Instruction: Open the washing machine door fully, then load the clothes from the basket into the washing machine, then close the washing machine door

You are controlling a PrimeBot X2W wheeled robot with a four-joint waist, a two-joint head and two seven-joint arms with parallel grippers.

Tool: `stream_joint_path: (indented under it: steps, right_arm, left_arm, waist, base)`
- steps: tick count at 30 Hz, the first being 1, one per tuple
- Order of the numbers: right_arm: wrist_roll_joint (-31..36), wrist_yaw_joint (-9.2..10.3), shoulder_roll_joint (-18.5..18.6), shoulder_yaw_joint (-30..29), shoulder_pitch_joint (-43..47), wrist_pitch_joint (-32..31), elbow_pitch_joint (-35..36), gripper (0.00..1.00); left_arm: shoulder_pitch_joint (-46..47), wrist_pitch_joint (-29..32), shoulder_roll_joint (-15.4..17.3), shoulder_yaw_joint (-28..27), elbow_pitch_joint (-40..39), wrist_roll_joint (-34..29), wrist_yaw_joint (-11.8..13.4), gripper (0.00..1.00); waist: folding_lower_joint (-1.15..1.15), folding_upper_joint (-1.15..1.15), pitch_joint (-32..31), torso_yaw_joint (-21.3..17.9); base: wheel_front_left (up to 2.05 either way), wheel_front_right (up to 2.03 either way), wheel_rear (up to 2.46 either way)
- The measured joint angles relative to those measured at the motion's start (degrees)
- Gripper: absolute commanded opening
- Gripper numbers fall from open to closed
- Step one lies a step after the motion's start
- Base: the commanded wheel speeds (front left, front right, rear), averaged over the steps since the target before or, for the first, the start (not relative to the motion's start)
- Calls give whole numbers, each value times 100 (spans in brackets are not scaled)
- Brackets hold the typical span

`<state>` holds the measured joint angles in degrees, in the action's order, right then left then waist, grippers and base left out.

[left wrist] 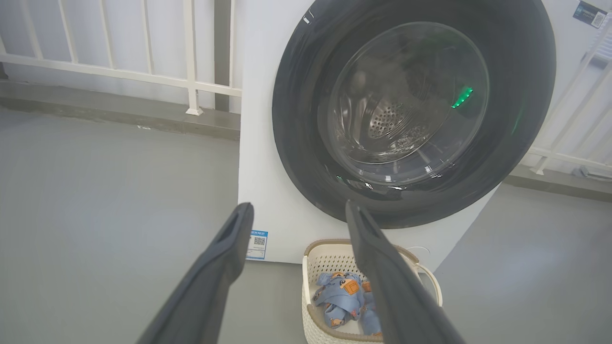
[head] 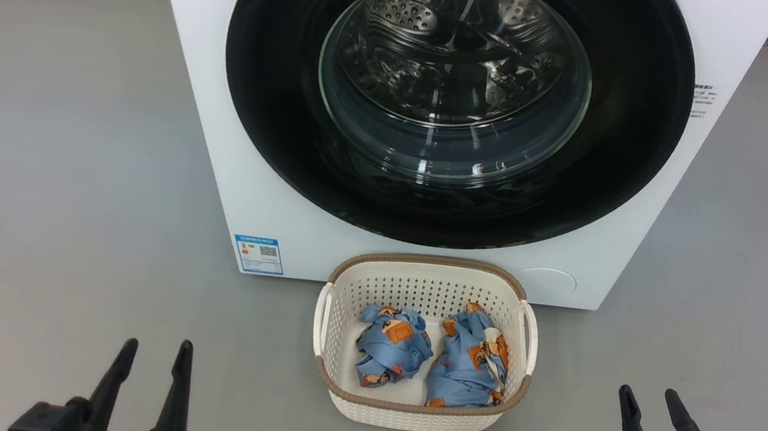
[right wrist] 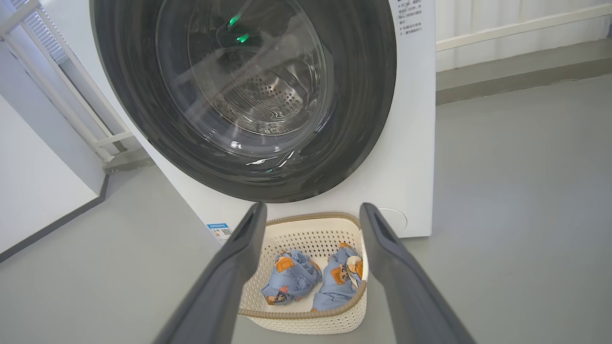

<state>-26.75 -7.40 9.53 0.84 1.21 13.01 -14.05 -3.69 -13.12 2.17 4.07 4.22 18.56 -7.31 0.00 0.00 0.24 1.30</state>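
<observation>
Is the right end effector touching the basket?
Apart. The head view shows grey floor between the open right end effector and the basket, so there is a plain gap.

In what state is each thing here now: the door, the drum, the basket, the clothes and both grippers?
Round black-rimmed glass washing machine door: shut.
Steel perforated drum: no clothes seen through the glass.
Cream perforated plastic basket: upright, holding both garments.
Two light-blue bear-print garments: crumpled, side by side.
Left gripper: open, empty.
Right gripper: open, empty.

The door (head: 261, 86) gleams glossy black; basket (head: 415, 416) matt plastic; clothes (head: 394, 350) probably cotton cloth.
</observation>
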Motion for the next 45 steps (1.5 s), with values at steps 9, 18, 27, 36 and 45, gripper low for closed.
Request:
stream_joint_path:
  steps: [9, 18, 27, 36, 45]
  right_arm:
    - [503, 0, 10, -51, 116, 130, 49, 100]
    - [503, 0, 9, -138, 115, 130, 68, 100]
    - [503, 0, 7, -154, 115, 130, 80, 100]
    - [503, 0, -12, -153, 115, 130, 107, 100]
    - [503, 0, -14, -156, 115, 130, 116, 100]
  left_arm:
    - [-2, -127, 5, 35, -52, -488, -1, 100]
    - [-3, -151, 8, 34, -48, -523, -1, 100]
    - [-3, -151, 11, 37, 53, -632, -2, 100]
    - [-3, -151, 30, 51, 100, -712, -2, 100]
    - [-1, -151, 35, 38, 99, -726, -1, 100]
  waist:
    - [0, 0, -12, -20]
    - [0, 0, 1, -39]
    - [0, 0, 10, -31]
    - [0, 0, 3, -38]
    - [0, 0, 54, -17]
  base:
    - [0, 0, 0]
    - [0, 0, 0]
    - [3, 3, -6]
    - [56, 56, -111]
    - [114, 114, -229]
